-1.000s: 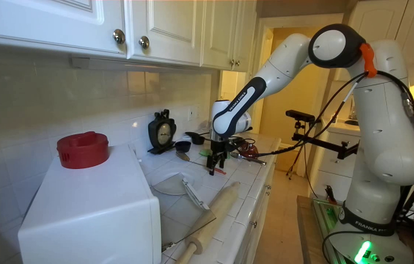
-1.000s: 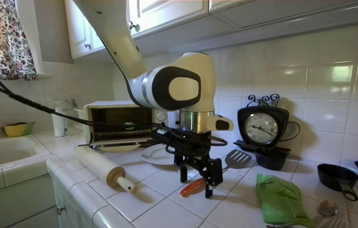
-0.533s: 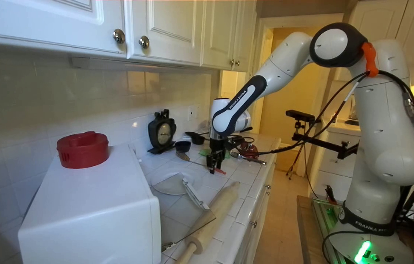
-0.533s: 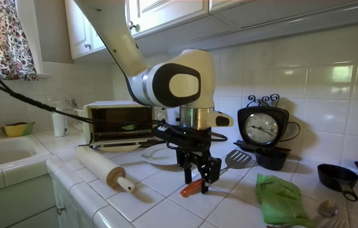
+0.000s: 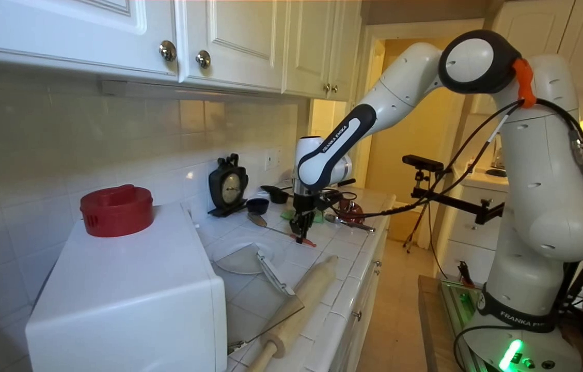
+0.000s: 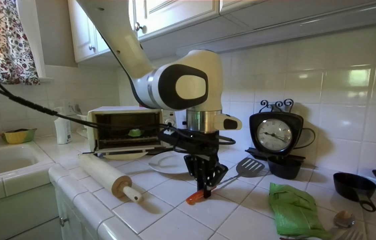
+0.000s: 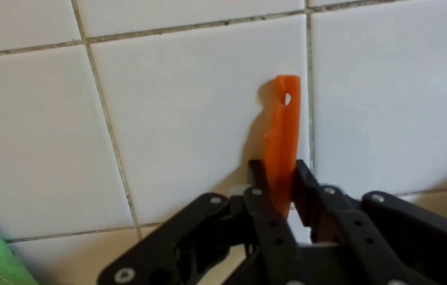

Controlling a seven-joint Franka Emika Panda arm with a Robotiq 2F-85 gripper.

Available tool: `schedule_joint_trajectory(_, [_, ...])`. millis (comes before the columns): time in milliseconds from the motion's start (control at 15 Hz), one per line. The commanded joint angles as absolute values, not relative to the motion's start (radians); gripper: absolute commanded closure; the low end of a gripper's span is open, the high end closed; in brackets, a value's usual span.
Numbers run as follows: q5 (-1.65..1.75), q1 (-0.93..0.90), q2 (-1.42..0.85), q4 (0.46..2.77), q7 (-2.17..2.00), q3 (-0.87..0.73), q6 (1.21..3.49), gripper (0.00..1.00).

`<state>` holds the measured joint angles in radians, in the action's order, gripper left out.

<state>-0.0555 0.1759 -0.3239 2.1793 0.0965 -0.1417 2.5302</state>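
Gripper (image 7: 278,168): jaws closed snugly around the orange handle (image 7: 284,130) of a slotted spatula (image 6: 249,167)
Green packet (image 6: 292,210): lying on the tiles (image 6: 171,220) nearby

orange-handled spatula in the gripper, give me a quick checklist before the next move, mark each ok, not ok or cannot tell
1. Gripper shut on the orange handle: ok, closed from both sides.
2. Grip firm enough: cannot tell from the pictures.
3. Spatula blade off the counter: not ok, it appears to rest there.
4. Blade clear of the black pot: cannot tell, they lie close.
5. Gripper clear of the green bag: ok, apart.
6. Gripper clear of the rolling pin: ok, apart.
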Motion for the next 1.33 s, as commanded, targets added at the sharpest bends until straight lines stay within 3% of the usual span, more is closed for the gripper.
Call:
schedule_joint_trajectory(0, [-0.004,0.158,-0.335,2.178,0.042,-0.159,2.513,0.95])
schedule_joint_trajectory(1267, [0.348,-0.027,-0.173,2.311,-0.443,-0.194,2.336,0.95])
